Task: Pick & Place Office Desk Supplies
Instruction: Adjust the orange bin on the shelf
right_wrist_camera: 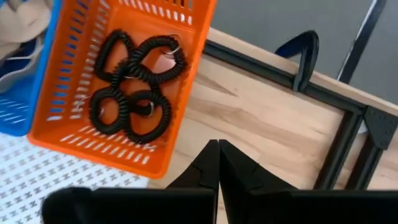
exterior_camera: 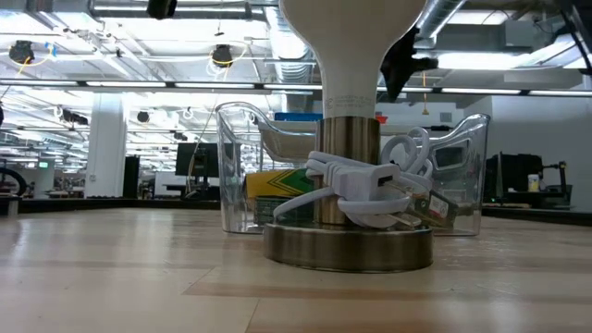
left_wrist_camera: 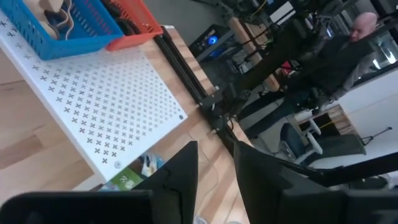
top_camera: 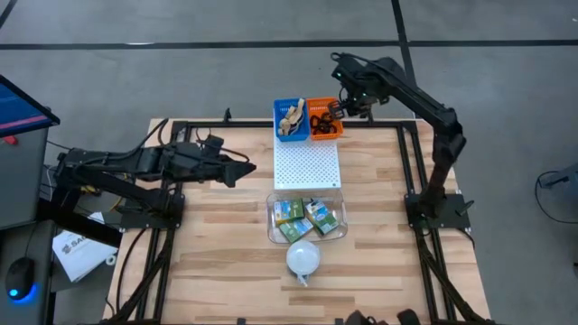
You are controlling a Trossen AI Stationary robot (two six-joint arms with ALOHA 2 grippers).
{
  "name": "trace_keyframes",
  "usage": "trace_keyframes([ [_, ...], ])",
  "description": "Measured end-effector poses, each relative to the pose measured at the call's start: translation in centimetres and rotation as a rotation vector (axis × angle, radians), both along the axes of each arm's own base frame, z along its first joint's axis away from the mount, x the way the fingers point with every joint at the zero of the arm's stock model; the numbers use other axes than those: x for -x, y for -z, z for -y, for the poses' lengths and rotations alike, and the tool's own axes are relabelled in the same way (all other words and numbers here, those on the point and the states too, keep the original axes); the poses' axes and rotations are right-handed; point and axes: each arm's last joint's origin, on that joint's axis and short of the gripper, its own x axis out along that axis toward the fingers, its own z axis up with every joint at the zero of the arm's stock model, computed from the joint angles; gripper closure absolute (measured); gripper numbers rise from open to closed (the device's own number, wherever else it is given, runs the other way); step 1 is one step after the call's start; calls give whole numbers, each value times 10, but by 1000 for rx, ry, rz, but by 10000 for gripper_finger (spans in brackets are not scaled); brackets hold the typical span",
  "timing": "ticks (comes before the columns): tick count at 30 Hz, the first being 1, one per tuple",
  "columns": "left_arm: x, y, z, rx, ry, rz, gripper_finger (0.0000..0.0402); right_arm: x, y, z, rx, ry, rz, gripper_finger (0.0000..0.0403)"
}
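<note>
Our right gripper (right_wrist_camera: 217, 163) is pinched fully closed on nothing, hovering just beside the orange basket (right_wrist_camera: 186, 99) with the black coils (right_wrist_camera: 134, 84) inside. Our left gripper (left_wrist_camera: 214, 171) is empty, fingers a bit apart, out over the table with the white pegboard (left_wrist_camera: 99, 99) ahead. Crayon boxes (top_camera: 305, 217) sit in the clear bin (top_camera: 271, 226) past the pegboard.

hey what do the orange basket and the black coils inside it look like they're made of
Orange basket: probably molded plastic, judging by its uniform bright color and slotted lattice walls. Black coils: likely matte plastic or rubbery spiral cord, given their tight spring-like turns; small metal-looking rings show on some.
</note>
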Motion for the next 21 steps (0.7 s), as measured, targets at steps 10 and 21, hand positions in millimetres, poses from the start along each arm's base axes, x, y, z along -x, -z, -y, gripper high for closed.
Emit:
trace_keyframes([
  [10,0,-1,4,-13,3,4,306,-12,24,8,-75,-16,-87,403],
  [21,-1,-4,6,-11,12,43,306,-24,41,14,-94,-41,-128,403],
])
